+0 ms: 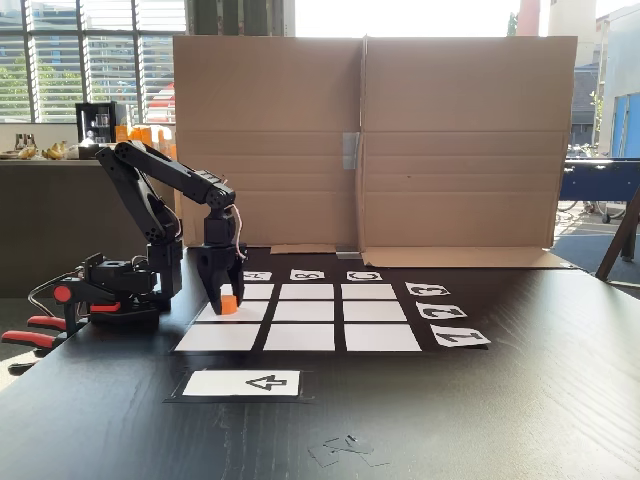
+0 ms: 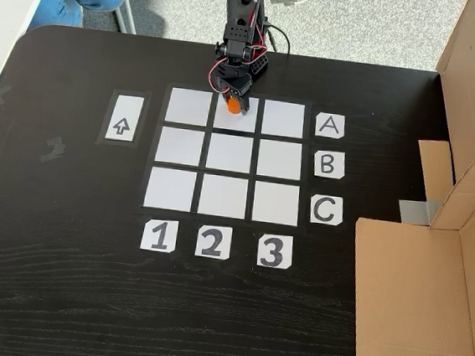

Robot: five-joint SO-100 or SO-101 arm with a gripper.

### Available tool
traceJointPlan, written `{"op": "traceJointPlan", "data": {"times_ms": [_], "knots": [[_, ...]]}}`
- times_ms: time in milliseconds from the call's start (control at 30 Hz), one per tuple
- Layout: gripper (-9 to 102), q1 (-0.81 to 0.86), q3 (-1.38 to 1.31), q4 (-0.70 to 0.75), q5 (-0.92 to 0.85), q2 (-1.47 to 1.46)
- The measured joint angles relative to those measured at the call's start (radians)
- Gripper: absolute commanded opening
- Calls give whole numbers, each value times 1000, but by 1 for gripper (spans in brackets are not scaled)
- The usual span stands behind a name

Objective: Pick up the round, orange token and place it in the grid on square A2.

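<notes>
Daylit scene, both fixed views sharp enough to read the cards. In a fixed view the windows behind the cardboard wall blow out to white; backlight leaves the arm dark, low detail. Table shows soft sheen toward the right. In a fixed view the white grid is evenly lit, shadows faint, no noticeable edge distortion.

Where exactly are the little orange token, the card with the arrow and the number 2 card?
token (image 2: pixel 232 105): a fixed view from above, on its orange top between the fingers.
arrow card (image 2: pixel 123 118): same view, on the white paper above the arrow.
number 2 card (image 2: pixel 213 241): same view, on the printed digit.
</notes>
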Motion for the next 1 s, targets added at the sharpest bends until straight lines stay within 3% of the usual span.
{"op": "traceJointPlan", "data": {"times_ms": [533, 1000], "knots": [[23, 49, -32, -147, 43, 0], [23, 394, -383, -198, 218, 31]]}}
